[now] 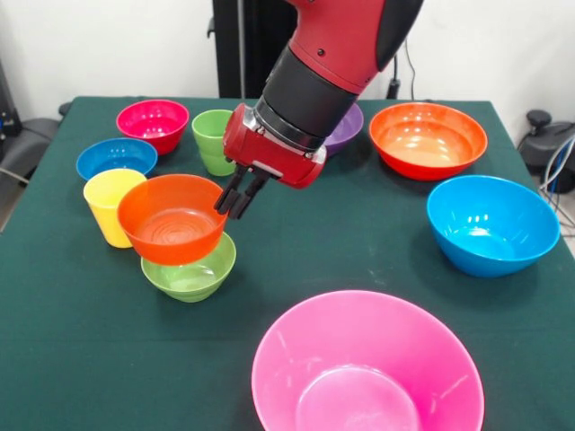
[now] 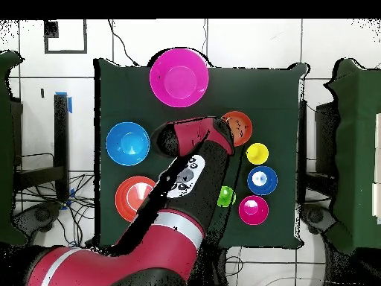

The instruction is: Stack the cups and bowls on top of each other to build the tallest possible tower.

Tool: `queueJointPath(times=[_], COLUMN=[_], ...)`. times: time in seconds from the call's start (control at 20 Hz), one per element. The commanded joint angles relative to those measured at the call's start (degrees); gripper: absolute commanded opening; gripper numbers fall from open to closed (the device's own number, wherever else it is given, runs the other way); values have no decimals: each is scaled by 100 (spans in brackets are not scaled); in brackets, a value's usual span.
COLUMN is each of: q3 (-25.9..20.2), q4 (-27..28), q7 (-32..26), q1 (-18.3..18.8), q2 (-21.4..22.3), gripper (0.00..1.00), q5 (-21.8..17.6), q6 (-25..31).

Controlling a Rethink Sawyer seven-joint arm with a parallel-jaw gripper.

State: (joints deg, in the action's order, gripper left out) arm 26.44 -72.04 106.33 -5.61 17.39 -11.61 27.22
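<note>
My gripper point(image 1: 232, 199) is shut on the right rim of the small orange-red bowl point(image 1: 171, 218). It holds that bowl directly over the small light-green bowl point(image 1: 190, 269), whose rim shows beneath it; I cannot tell if they touch. The yellow cup point(image 1: 110, 205) stands just left of the pair. The light-green cup point(image 1: 214, 139) stands behind, by the arm. In the overhead view the arm hides the gripper and the green bowl; the orange-red bowl point(image 2: 238, 126) shows at the arm's end.
The magenta-red bowl point(image 1: 153, 121) and dark blue bowl point(image 1: 115, 158) sit far left. The purple bowl point(image 1: 348, 126) is mostly hidden behind the arm. The large orange bowl point(image 1: 428, 136), light blue bowl point(image 1: 491, 223) and pink bowl point(image 1: 364, 368) stand apart on the right and front.
</note>
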Motion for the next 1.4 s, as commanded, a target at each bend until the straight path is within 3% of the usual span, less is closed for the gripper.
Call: queueJointPath(times=[0.05, 1.4], q3=[-748, -705], q4=[215, 625], q7=[54, 221], q1=[116, 88], q2=[-207, -427], gripper=[0, 0], q5=[-187, -95], q6=[-19, 30])
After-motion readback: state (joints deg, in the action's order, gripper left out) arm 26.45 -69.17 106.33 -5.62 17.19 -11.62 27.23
